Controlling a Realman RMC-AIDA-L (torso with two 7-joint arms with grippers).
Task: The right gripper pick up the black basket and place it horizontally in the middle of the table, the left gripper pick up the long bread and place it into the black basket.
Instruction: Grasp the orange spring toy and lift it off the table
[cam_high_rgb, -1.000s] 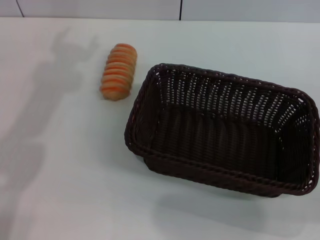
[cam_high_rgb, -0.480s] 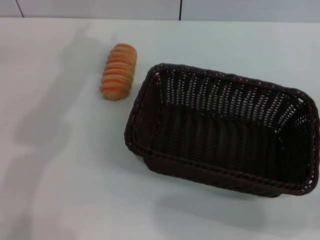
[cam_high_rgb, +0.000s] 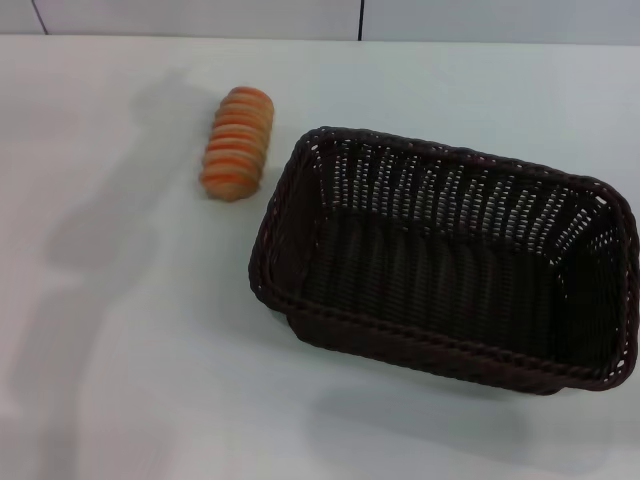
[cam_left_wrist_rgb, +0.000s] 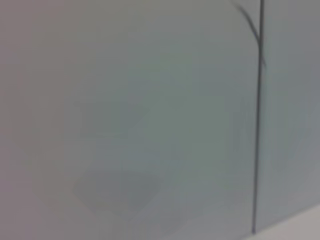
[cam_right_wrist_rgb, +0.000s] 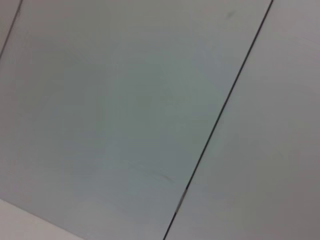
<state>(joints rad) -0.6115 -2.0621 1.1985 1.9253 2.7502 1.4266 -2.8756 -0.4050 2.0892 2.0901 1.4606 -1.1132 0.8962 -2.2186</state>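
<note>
The black basket (cam_high_rgb: 450, 265) sits upright on the table (cam_high_rgb: 150, 380), mouth open to the ceiling, filling the right half of the head view. Its long axis runs across the table with a slight slant, the left end a touch farther from the robot than the right. Braided rim all the way round, openwork sides, and the woven floor is in plain sight with nothing lying in it.

Over to the long bread (cam_high_rgb: 238, 142): it lies on the bare tabletop beyond and to the left of the basket's left end, close to that corner but with a strip of white between them, so not touching. Its length points away from the robot, orange crust banded with pale ridges.

Now the claws. Neither the left gripper nor the right gripper appears in the head view, and I cannot tell how far either one is open or whether anything is held. A soft grey shadow (cam_high_rgb: 105, 235) stretches over the table's left side, reaching up towards the bread.

The left wrist view gives only a pale flat surface with one thin dark seam (cam_left_wrist_rgb: 258, 125) running down it. The right wrist view gives much the same, with a slanted seam (cam_right_wrist_rgb: 220, 117). No fingers in either.
</note>
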